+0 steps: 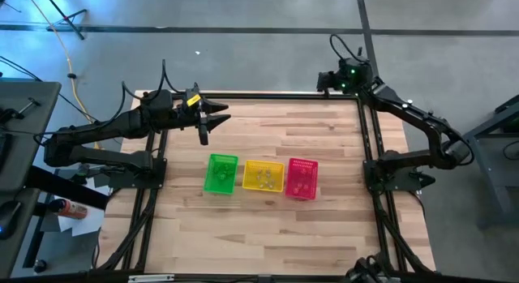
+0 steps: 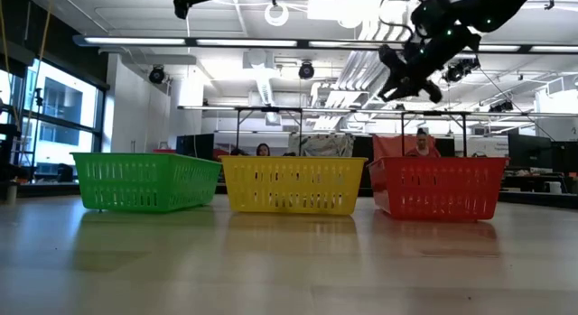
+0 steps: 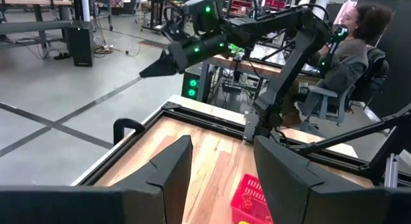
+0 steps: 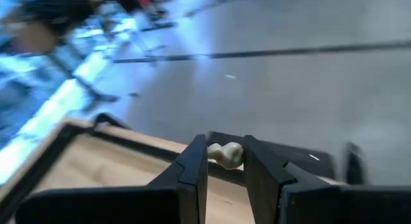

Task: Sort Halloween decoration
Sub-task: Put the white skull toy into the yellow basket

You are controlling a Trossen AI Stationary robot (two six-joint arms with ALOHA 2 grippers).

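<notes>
Your right gripper (image 4: 225, 161), upper right of the overhead frame, had its jaws clamped on a pale trinket (image 4: 225, 153) lying crosswise; left gripper (image 3: 218, 169) jaws stood apart. Baskets (image 1: 263, 175) held small trinkets.

light: bright ceiling strips, low view | glare: table (image 2: 289, 261) sheen | blur: right wrist view, probably motion

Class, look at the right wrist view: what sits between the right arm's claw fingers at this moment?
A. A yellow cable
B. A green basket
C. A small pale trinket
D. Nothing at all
C. In the right wrist view the right claw is shut on a small pale trinket, pinched between its two dark fingers, up at the table's far corner, away from the baskets.
</notes>
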